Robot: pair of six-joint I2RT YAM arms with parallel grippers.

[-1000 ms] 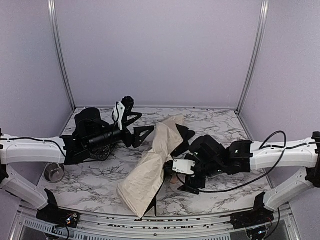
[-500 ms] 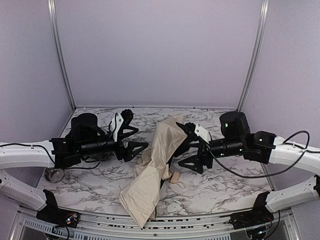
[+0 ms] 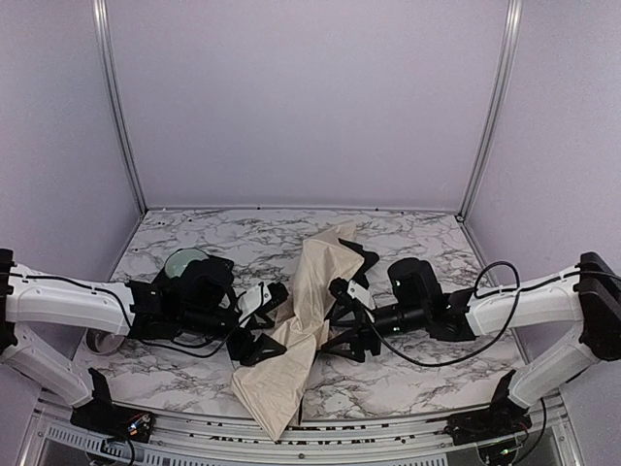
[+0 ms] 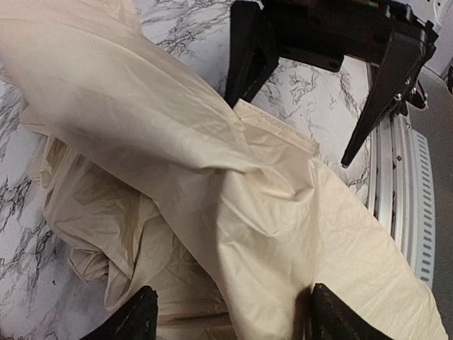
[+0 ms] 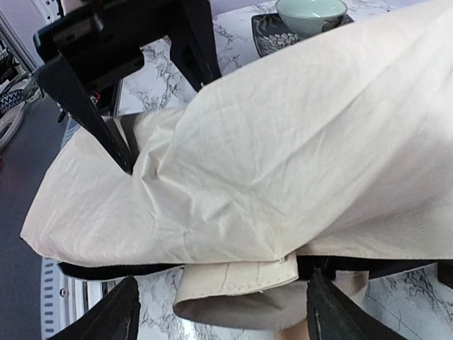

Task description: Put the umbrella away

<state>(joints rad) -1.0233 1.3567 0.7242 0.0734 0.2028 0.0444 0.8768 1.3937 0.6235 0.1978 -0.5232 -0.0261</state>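
Top view, umbrella: the umbrella point(image 3: 296, 320) lies loose and unrolled along the middle of the table point(image 3: 417, 379), with one end at the near edge and the other pointing toward the back.
Top view, grippers: the left gripper point(image 3: 260, 335) and the right gripper point(image 3: 342, 325) sit low on opposite sides of the narrow middle of the umbrella, facing each other.
Left wrist view, left gripper: its jaws are spread wide and a bulge of cream fabric lies between the fingers point(image 4: 134, 322). I see no pinch on it.
Left wrist view, right gripper: its fingers are also spread, and they stand just beyond the fold.
Right wrist view, right gripper: its jaws are apart around the cream fabric, and black lining shows underneath. A bowl point(image 5: 311, 13) sits well behind.
Not found: I cannot locate the handle, shaft or strap in any view.
Risk, grip: the jaws may catch only loose cloth, because the shaft is buried. The fabric would then slide or bunch.
Risk, collision: the fingertips point at each other across a thin fold, so pushing in further could make them clash.
Risk, edge: the near end could slip off the table if it is dragged.
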